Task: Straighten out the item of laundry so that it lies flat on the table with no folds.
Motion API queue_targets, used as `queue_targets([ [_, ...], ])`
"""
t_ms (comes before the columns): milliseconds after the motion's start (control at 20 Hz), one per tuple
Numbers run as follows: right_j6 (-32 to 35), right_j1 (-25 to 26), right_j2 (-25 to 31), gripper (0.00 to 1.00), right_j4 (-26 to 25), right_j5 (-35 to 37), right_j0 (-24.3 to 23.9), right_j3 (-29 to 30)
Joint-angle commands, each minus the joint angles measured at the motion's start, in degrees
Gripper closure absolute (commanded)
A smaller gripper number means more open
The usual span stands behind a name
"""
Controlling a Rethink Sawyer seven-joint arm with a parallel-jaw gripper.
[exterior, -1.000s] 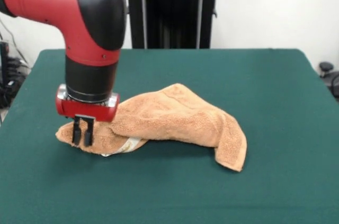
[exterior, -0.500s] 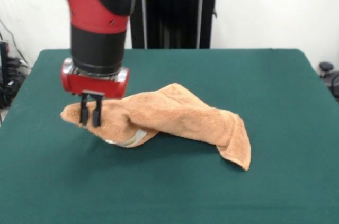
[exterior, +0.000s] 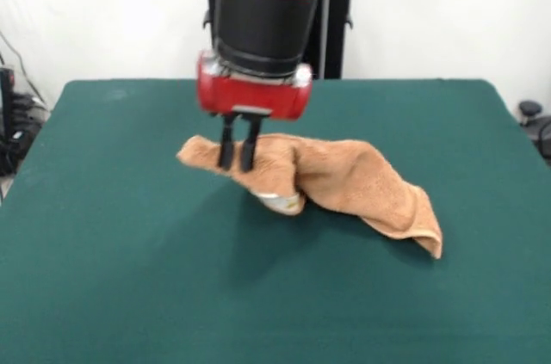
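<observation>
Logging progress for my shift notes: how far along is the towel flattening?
Done: the claw has gripped the towel at one end and holds that end raised above the table. In hand: the rest of the towel trails off from the claw, bunched and folded, its far corner resting on the felt. Left: everything that counts, as no part lies spread flat yet.

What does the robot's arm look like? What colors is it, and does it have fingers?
The arm is a thick round tube, shiny red on top with a black band below. Under that sits a red ring with a silver rim. The gripper has two thin, flat black fingers pointing straight down, like little tongs. No cables show on it.
</observation>
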Motion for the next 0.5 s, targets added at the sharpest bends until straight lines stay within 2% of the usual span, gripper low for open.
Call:
queue_targets([
  [50, 11.04, -4.42, -0.09, 1.0, 3.97, 6.14, 1.95, 14.95],
  [300, 12.0, -7.52, -2.24, 1.0, 4.19, 8.74, 5.24, 17.17],
  [500, 11.99, -8.48, -2.84, 1.0, 3.41, 2.46, 5.91, 21.62],
])
